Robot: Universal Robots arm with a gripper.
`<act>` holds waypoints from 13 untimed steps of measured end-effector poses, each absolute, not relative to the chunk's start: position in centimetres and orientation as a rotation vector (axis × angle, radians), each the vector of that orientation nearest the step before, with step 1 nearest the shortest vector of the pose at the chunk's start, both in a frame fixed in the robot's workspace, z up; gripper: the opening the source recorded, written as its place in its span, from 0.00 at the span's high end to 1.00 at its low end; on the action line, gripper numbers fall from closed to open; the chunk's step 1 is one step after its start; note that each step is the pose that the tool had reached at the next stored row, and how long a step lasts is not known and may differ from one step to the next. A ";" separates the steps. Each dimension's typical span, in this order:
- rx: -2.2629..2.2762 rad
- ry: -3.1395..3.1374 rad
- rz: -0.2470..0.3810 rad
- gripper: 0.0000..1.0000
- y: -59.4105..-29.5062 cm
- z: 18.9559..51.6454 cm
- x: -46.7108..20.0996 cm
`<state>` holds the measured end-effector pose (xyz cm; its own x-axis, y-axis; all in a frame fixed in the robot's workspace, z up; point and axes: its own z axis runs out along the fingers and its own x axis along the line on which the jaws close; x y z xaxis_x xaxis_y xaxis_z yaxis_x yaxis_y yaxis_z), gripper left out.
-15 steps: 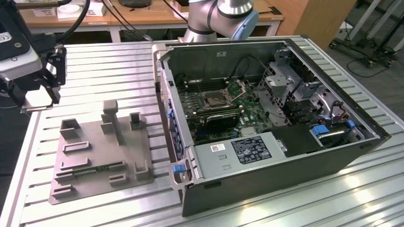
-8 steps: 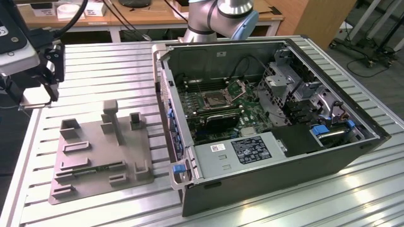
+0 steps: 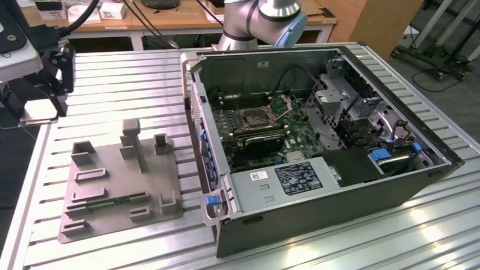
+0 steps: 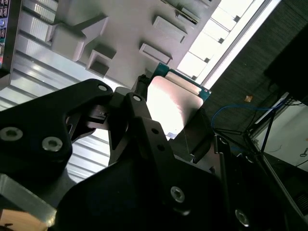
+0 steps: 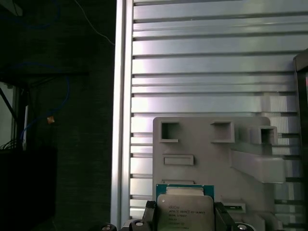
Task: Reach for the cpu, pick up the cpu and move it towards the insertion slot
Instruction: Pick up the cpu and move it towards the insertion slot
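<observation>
The cpu (image 5: pixel 185 211), a thin square chip with a pale metal top and a green edge, is clamped between my gripper's two black fingers (image 5: pixel 150 212). In the second wrist view the cpu (image 4: pixel 169 102) hangs above the slatted table, with the gripper (image 4: pixel 168 113) shut on its sides. In the exterior view my gripper (image 3: pixel 58 93) is raised over the table's far corner at the exterior view's left, beyond the grey fixture (image 3: pixel 120 180). The insertion slot (image 3: pixel 255 117), a metal-framed socket with its frame plate hinged up, sits on the green motherboard inside the open computer case (image 3: pixel 420 185), near the exterior view's middle.
The grey plastic fixture (image 5: pixel 211 144) lies under and beside the held chip, with a green memory stick (image 3: pixel 112 201) in one recess. Inside the case stand a white-labelled silver-grey box (image 3: pixel 296 177) and a metal drive cage (image 3: pixel 345 107). The table edge (image 5: pixel 120 120) runs close by.
</observation>
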<state>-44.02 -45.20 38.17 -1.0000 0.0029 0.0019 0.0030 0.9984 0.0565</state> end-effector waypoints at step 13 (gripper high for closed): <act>-0.005 -3.138 -0.089 0.45 -45.2 38.5 -44.0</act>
